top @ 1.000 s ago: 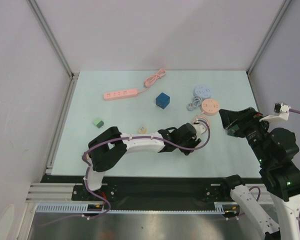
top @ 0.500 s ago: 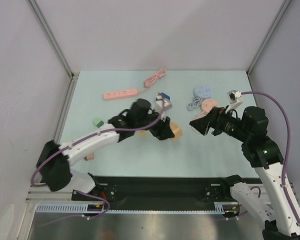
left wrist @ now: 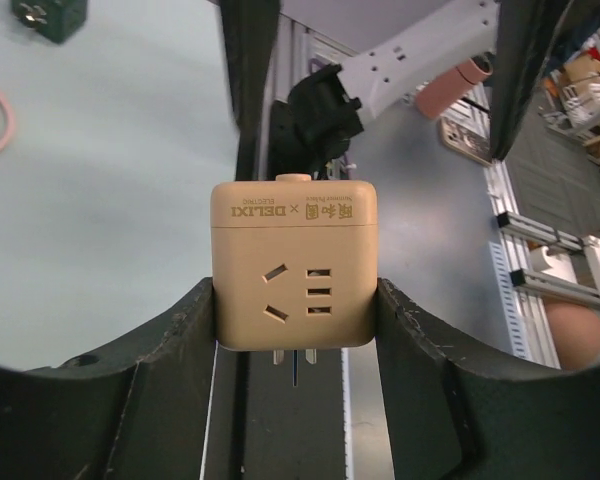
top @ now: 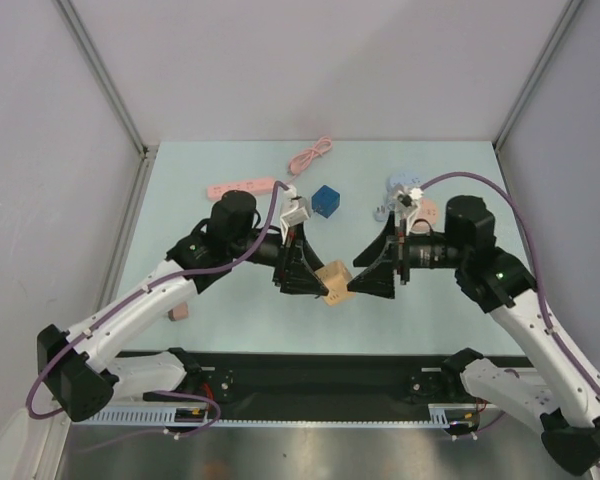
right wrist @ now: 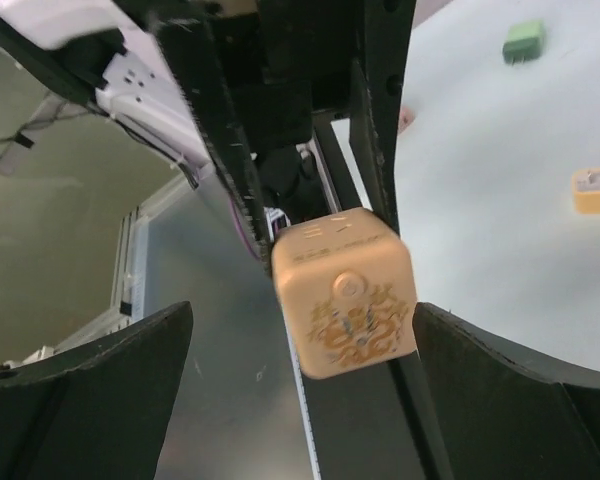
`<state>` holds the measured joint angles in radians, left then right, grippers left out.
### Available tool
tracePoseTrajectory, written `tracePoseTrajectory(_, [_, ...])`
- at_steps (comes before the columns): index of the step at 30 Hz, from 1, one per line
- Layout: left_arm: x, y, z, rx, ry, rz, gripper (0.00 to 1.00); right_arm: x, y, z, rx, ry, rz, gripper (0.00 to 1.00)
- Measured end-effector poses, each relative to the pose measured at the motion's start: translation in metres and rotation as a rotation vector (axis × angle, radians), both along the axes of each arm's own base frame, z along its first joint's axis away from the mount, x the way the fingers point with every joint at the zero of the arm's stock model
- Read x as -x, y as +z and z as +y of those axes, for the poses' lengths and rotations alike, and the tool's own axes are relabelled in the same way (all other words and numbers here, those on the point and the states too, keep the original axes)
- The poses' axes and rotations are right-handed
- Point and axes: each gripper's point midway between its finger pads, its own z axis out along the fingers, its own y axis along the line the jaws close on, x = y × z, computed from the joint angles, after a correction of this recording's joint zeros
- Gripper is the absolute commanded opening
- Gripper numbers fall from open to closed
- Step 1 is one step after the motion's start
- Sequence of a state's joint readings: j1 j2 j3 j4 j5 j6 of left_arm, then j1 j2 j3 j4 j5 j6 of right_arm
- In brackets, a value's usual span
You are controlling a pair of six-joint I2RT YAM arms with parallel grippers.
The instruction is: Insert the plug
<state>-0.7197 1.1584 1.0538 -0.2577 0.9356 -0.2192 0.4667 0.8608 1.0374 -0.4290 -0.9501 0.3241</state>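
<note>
My left gripper (top: 310, 275) is shut on a tan cube plug adapter (top: 332, 283) and holds it in the air over the table's front middle. In the left wrist view the cube (left wrist: 293, 265) sits squeezed between both fingers (left wrist: 175, 345), socket face to the camera, metal prongs (left wrist: 285, 355) sticking out below. My right gripper (top: 368, 282) faces it from the right and is open. In the right wrist view the cube (right wrist: 345, 305) hangs between the spread fingers (right wrist: 100, 380), close to the right one. The pink power strip (top: 242, 186) lies at the back left.
A pink cable (top: 310, 155) runs back from the strip. A blue cube (top: 326, 200), a blue round socket (top: 404, 183) and a pink round one (top: 425, 210) lie at the back. A green adapter (right wrist: 525, 40) and a small yellow piece (right wrist: 597, 190) lie on the table.
My left arm swung back toward the front middle, lifting the tan cube. My right gripper came down and left, open, until its fingers flank the cube.
</note>
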Motion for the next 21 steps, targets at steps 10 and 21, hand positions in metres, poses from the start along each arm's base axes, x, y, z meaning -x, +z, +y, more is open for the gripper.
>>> tracePoseTrajectory(10, [0.018,0.006,0.000,0.044,-0.093,0.068,0.00,0.020,-0.029,0.032,0.109,0.108,0.001,0.86])
tracePoseTrajectory(21, [0.021,0.015,-0.002,0.080,-0.125,0.087,0.00,0.022,-0.042,0.040,0.134,0.129,-0.013,0.27])
